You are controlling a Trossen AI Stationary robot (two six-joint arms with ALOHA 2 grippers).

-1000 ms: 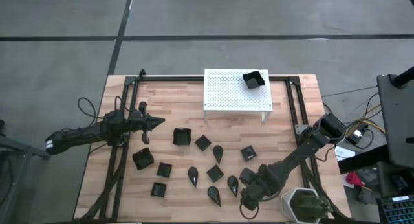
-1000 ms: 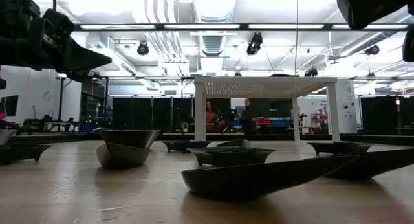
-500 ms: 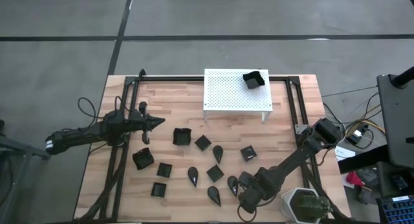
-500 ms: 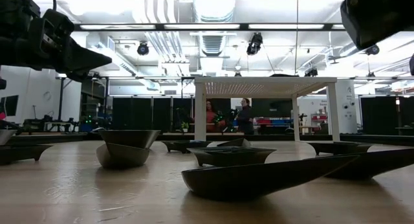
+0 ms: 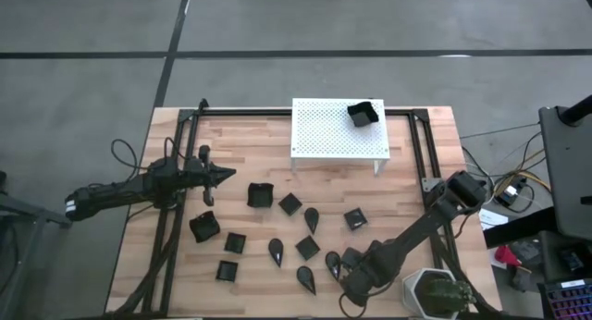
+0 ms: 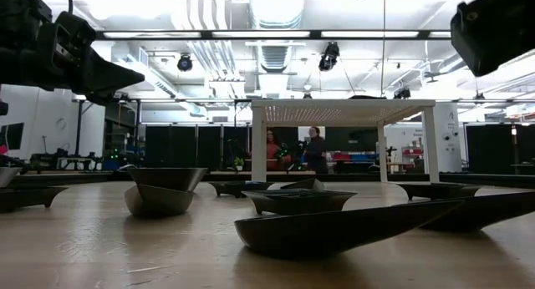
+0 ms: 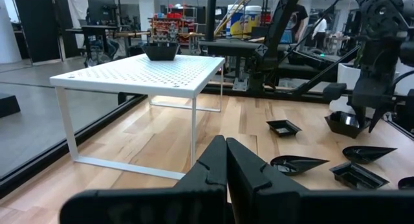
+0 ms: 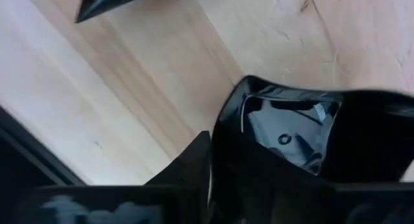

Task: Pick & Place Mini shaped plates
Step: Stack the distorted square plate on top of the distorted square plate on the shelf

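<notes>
At the table's near right, right pincer [image 5: 354, 269] clamps a label-free square plate [image 8: 284, 130].

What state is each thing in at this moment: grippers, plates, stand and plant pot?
Left gripper: shut, empty, held above the table's left side.
Right gripper: down at a square plate near the front edge; grip unclear.
Plate on stand: upright at the stand's back right corner.
Other plates: loose on the table.
White stand: upright.
Plant pot: upright, front right.

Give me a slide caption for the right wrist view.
Right pincer down over a black square plate on the wooden table.
</notes>
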